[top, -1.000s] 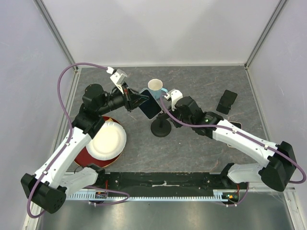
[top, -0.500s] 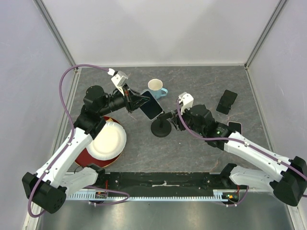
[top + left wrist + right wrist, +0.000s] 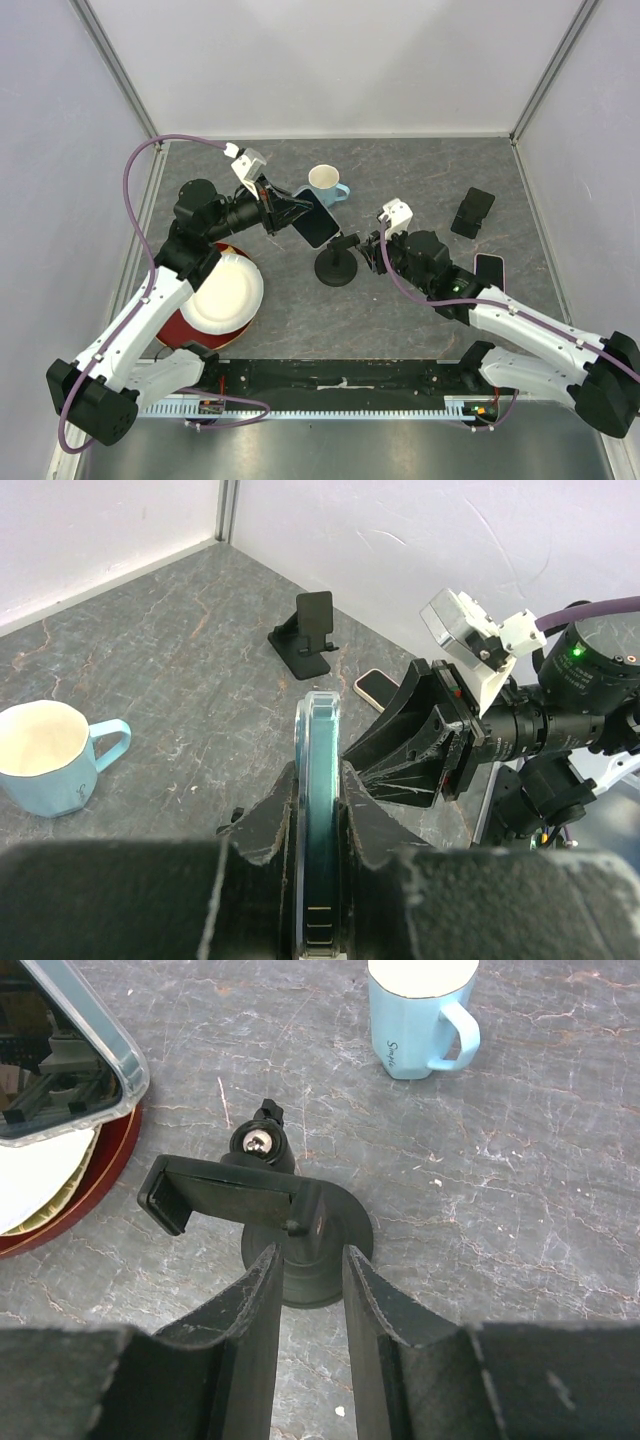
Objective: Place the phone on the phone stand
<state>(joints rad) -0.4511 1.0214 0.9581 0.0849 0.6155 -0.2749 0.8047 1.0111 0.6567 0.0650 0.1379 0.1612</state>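
Observation:
My left gripper (image 3: 285,213) is shut on a phone in a blue case (image 3: 314,221) and holds it tilted in the air, just up and left of the black phone stand (image 3: 336,265). In the left wrist view the phone (image 3: 318,750) is edge-on between my fingers. The stand has a round base (image 3: 345,1250) and a flat clamp (image 3: 225,1195) on top, which holds nothing. My right gripper (image 3: 366,250) is open, just right of the stand at clamp height. In the right wrist view its jaws frame the stand's base, and the phone (image 3: 60,1050) shows at top left.
A light blue mug (image 3: 326,183) stands behind the stand. A white paper plate (image 3: 225,290) lies on a red plate (image 3: 180,330) at the left. A second black stand (image 3: 472,212) and a pale phone (image 3: 488,270) lie at the right.
My right gripper has turned but hardly shifted, and is still right by the stand's clamp. My left gripper with the phone has barely moved.

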